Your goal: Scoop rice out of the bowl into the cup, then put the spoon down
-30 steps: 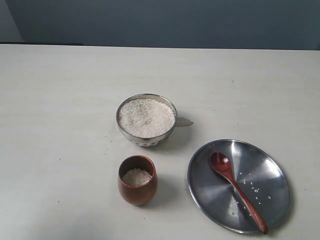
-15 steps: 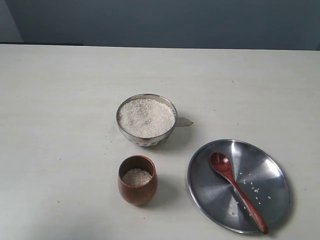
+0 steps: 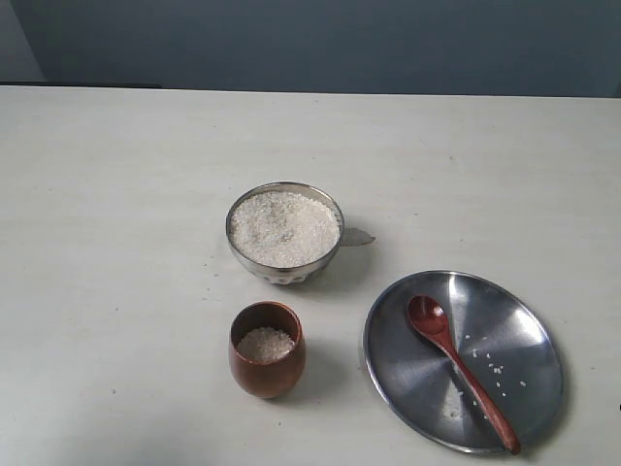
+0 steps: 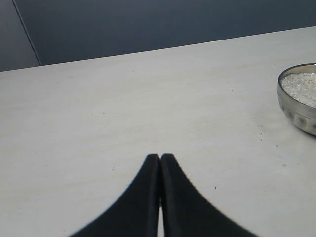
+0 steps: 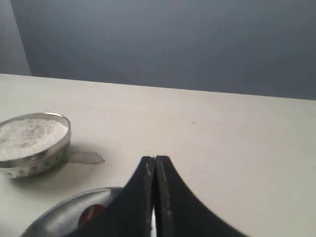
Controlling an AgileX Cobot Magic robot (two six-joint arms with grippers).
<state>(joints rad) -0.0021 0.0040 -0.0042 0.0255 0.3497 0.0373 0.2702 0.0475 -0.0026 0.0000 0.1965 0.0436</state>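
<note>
Claws first. The left claw (image 4: 160, 157) has its jaws pressed together on nothing and hangs over bare table (image 3: 116, 243). The right claw (image 5: 154, 159) is likewise closed and empty; plate rim and a red bit of spoon show past its fingers. Neither claw appears in the exterior view.

The spoon (image 3: 456, 374) lies on the plate (image 3: 529, 325), lower right of the exterior frame. Its head points toward the centre and its handle runs down-right to the rim. I judge it light, stiff and glossy, so likely slippery, and the handle tapers thin. The best hold looks to be mid-handle, across the width, and the jaws must open first. The steel beneath may let it skate when nudged.

A few loose grains (image 3: 490, 367) sit on the plate beside the handle. The cup (image 3: 267, 367), lower centre, is partly filled. The bowl (image 3: 281, 272), centre, holds rice (image 3: 284, 226) nearly to the rim.

The table is pale, matte and flat, with faint specks. A dark blue-grey wall (image 3: 310, 44) runs across the top of the frame.
</note>
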